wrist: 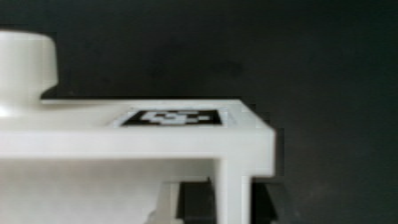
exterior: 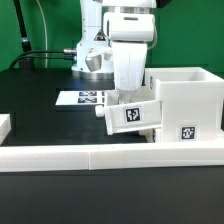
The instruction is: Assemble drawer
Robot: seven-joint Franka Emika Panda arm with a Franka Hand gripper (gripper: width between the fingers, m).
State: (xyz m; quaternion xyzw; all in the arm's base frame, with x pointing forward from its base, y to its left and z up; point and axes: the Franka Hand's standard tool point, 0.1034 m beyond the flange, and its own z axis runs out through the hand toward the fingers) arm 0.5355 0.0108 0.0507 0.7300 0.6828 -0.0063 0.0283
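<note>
A knobbed tray was held tilted above the desk, beside the housing, presumably for insertion. The claw appeared pinched on the tray.

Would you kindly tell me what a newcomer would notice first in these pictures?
The white gripper reaches down onto a tilted, tagged drawer tray at the centre of the exterior view. To that view's right stands the open-topped housing, beside the tray. The marker board lies flat behind.
</note>
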